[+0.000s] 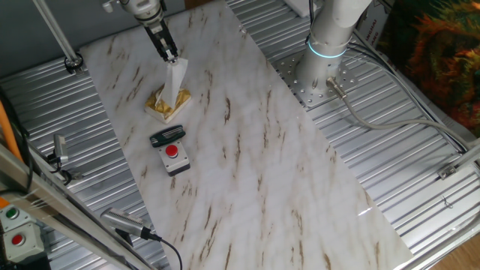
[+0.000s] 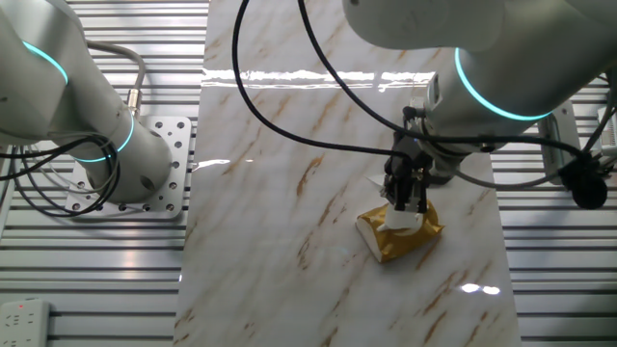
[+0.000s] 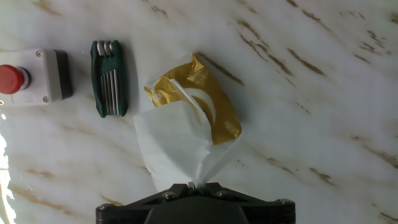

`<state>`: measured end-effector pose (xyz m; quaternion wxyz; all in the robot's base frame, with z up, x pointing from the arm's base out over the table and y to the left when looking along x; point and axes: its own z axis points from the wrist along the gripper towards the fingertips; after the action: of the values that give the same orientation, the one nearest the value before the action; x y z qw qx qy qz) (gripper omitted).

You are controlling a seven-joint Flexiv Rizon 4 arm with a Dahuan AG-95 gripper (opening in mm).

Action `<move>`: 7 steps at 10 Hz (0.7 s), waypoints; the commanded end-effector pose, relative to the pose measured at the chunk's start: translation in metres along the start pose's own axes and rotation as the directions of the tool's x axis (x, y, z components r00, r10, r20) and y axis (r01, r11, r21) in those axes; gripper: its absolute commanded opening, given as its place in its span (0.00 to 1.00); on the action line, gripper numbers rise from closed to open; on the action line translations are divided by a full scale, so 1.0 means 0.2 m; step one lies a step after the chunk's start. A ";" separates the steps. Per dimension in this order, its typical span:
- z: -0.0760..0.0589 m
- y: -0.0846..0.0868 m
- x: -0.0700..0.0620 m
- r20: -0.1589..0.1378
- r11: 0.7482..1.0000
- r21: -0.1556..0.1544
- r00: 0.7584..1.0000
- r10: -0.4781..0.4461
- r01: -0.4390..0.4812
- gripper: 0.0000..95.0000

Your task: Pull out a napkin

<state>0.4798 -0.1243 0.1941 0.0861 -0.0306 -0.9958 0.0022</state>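
Note:
The white napkin point(image 1: 176, 79) rises as a stretched creased sheet out of the shiny golden packet point(image 1: 168, 105) on the marble board. My gripper point(image 1: 172, 55) is shut on the napkin's top end, above the packet. In the other fixed view the gripper point(image 2: 405, 202) pinches the napkin point(image 2: 406, 221) just over the golden packet point(image 2: 400, 236). In the hand view the napkin point(image 3: 171, 149) fans from the gripper point(image 3: 199, 185) down to the packet point(image 3: 214, 102); its lower end is still in the packet's slot.
A green hex-key tool point(image 1: 166, 136) and a grey box with a red button point(image 1: 174, 157) lie in front of the packet; both show in the hand view, the tool point(image 3: 109, 78) and the button box point(image 3: 31, 76). The arm's base point(image 1: 322, 71) stands on the ribbed metal table.

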 end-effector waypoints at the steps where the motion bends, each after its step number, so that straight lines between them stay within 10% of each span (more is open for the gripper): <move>1: 0.00 0.00 0.00 0.004 1.000 -0.001 1.000 -0.004 0.004 0.00; 7: 0.00 0.00 0.00 0.027 0.999 -0.014 0.999 -0.036 0.036 0.00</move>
<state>0.4795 -0.1246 0.1938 0.0719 -0.0144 -0.9973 -0.0051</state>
